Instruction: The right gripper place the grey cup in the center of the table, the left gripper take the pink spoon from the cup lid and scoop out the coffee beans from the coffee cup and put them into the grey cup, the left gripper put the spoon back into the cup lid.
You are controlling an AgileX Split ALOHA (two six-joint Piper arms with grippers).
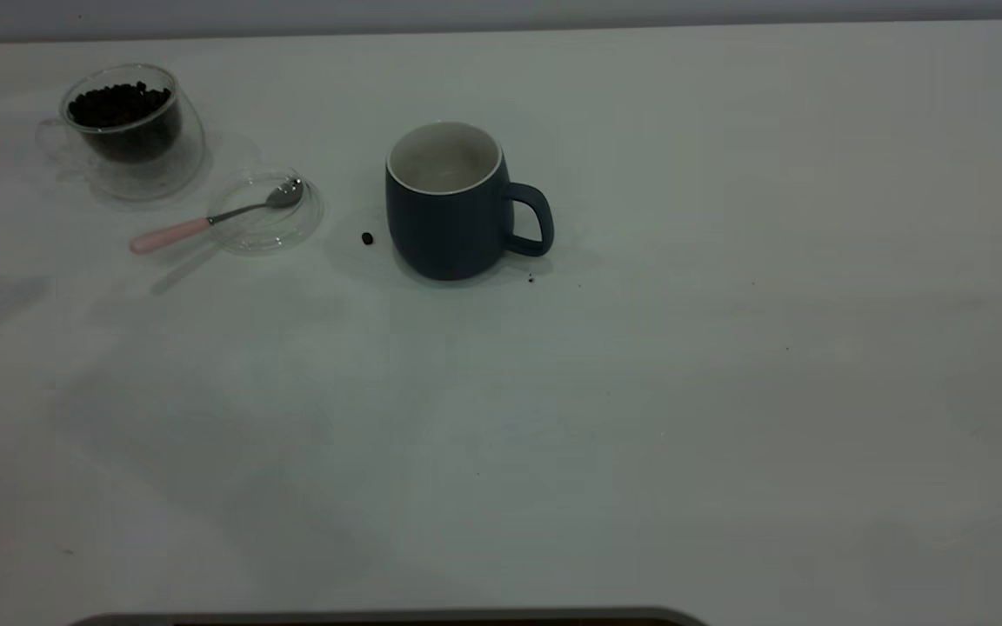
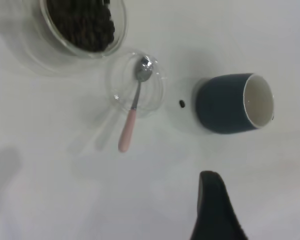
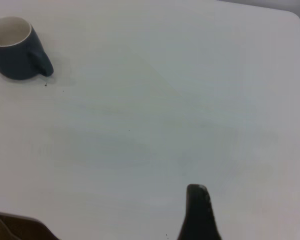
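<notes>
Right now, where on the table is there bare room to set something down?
The white table is bare right of the dark blue-grey mug and along the near edge. Crowded: far left, where the glass cup of coffee beans, clear lid with pink-handled spoon, and one stray bean sit.

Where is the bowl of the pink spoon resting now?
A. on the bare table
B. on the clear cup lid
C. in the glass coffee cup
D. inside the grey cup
B: the pink spoon has its metal bowl on the cup lid, with the handle sticking out over the table.
</notes>
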